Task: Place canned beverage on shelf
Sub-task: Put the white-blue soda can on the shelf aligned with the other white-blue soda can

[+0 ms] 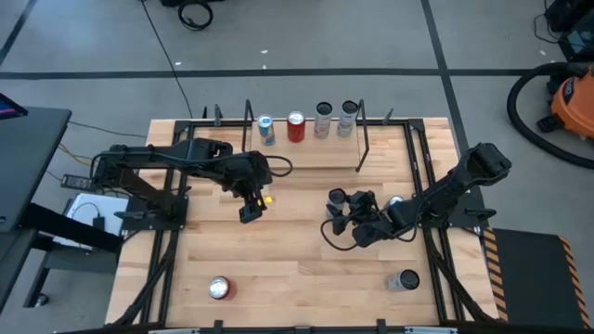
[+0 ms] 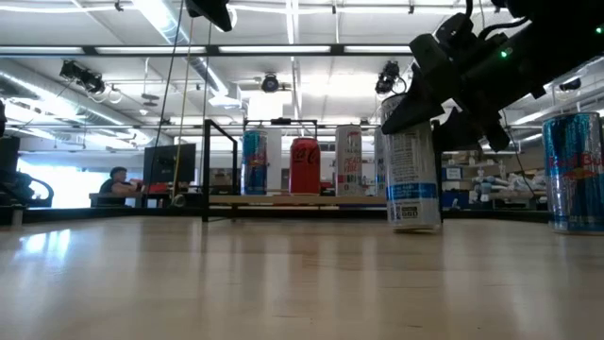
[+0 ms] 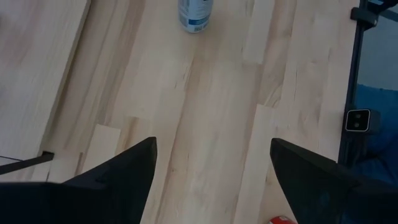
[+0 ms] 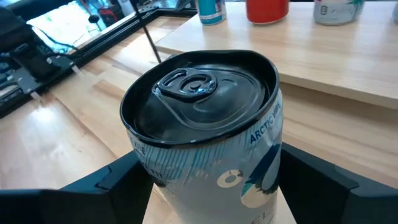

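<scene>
A white-and-blue beverage can [image 4: 205, 124] with a black top stands upright on the table [image 2: 412, 179], right of centre [image 1: 336, 197]. My right gripper [image 1: 342, 210] is open and comes at it slanting down from the table's right. One finger [image 4: 121, 183] is on each side of the can's upper part, and I see no hold. The shelf [image 1: 306, 156] stands at the far centre and carries a blue can [image 1: 266, 130], a red can [image 1: 295, 126] and two pale cans. My left gripper [image 1: 252, 206] hangs open over bare table, left of centre, with nothing between its fingers [image 3: 118, 180].
A red can [image 1: 220, 289] stands near the table's front left, and a silver-blue can [image 1: 405, 279] near the front right; another blue can, under my right arm, looms large in the low view [image 2: 576, 170]. Black frame rails [image 1: 422, 176] run along the table's sides. The shelf's thin black rods [image 1: 362, 139] rise at its corners.
</scene>
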You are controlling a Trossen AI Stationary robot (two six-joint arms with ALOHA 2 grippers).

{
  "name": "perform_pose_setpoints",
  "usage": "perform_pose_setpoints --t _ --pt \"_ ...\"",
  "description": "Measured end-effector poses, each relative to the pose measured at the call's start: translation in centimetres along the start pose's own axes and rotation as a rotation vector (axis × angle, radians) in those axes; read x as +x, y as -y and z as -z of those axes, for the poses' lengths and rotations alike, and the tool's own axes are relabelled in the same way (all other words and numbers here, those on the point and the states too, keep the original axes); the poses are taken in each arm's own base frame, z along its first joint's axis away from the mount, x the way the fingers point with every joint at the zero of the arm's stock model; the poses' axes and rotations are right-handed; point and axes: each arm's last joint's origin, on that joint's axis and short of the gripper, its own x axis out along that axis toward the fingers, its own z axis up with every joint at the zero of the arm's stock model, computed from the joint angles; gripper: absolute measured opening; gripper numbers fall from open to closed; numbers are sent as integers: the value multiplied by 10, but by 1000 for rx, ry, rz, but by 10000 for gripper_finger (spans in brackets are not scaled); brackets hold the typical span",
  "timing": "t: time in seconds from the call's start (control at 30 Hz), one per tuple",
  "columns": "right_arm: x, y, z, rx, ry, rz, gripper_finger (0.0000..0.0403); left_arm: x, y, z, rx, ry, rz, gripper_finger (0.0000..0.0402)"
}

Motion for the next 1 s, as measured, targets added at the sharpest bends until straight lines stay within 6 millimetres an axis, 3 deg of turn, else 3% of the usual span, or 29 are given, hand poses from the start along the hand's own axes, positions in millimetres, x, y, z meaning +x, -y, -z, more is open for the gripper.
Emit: perform_pose_setpoints --t 0.23,0.7,1.0 --pt "3 1 -2 -14 -16 1 335 0 0 0 0 0 0 316" --pt "7 1 -4 -21 -22 -6 341 0 0 0 2 0 0 316" --pt "9 -4 -9 -56 7 -38 380 0 0 0 4 0 0 316"
